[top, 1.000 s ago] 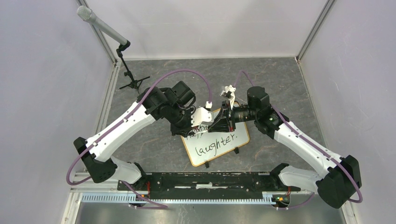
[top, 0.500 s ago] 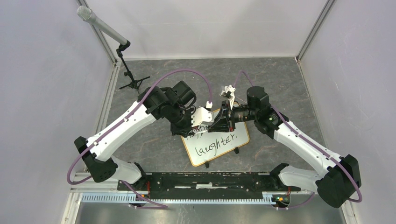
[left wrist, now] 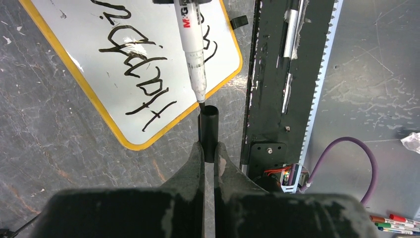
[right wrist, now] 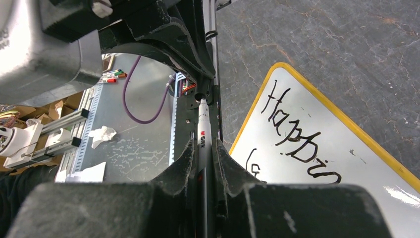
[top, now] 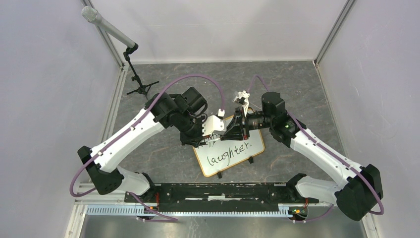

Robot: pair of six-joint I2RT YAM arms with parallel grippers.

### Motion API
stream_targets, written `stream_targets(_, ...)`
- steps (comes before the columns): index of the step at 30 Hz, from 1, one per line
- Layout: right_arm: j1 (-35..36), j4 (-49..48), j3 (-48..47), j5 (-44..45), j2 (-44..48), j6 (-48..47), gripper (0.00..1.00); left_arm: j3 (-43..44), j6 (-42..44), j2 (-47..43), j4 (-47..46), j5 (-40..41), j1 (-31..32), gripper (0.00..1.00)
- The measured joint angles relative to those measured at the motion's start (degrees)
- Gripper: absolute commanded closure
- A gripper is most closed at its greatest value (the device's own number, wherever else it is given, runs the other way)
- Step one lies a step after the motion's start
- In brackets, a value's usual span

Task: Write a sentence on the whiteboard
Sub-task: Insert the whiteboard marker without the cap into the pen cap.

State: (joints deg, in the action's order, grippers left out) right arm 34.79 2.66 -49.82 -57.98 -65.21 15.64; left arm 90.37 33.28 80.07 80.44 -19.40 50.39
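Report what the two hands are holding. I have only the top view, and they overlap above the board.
Observer: The left wrist view shows the left hand shut on a black cap, its open mouth facing outward.
Operator: Now give me the right one.
Observer: The right hand grips a marker, whose tip is at the cap's mouth and not yet seated.
Operator: Read the line they hide.
Observer: On the whiteboard, the sentence begins "Happi".

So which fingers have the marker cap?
The left fingers pinch the black cap; the right fingers grip the marker itself, tip at the cap's mouth.
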Motion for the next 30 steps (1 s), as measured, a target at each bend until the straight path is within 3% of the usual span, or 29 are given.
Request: stream_targets(30, 1.29, -0.37, -0.42, 0.55, -1.62, 0.15, 1.00, 6.27, -2.36, 5.68, 0.94, 1.11, 2.99, 0.98)
